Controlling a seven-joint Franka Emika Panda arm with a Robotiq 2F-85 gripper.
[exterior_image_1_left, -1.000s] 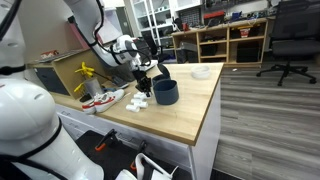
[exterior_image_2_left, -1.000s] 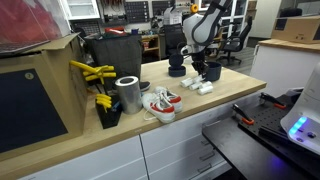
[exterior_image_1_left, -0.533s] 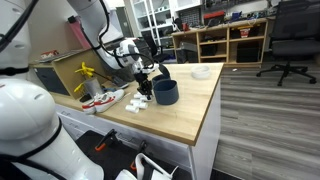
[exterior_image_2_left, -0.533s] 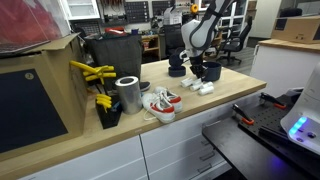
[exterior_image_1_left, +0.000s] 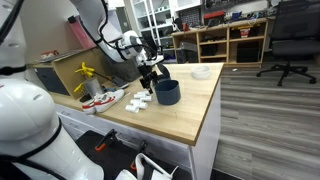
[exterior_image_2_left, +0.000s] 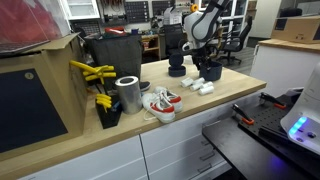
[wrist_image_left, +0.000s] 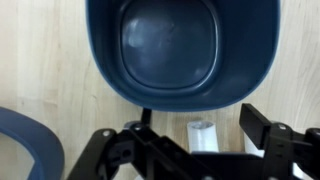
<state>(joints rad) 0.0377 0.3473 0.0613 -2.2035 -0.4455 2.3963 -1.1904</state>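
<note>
While the arm hangs over the wooden table (exterior_image_1_left: 190, 118) in an exterior view, the gripper (exterior_image_1_left: 150, 72) sits just above the near edge of the dark blue bowl (exterior_image_1_left: 166, 92). Some little white pieces (exterior_image_1_left: 138, 102) lie right beside it and a pair of sneakers (exterior_image_1_left: 100, 100) is further along. From the opposite angle in an exterior view, the gripper (exterior_image_2_left: 203, 67) hovers by the bowl (exterior_image_2_left: 212, 72), white pieces (exterior_image_2_left: 200, 87) in front, sneakers (exterior_image_2_left: 160, 103) and a metal can (exterior_image_2_left: 127, 93) well apart. Wrist view: bowl (wrist_image_left: 170, 45) looks empty, and the gripper (wrist_image_left: 180, 135) has its fingers (wrist_image_left: 268, 135) spread wide, gripping nothing, with a white piece (wrist_image_left: 203, 135) on the table between them.
</note>
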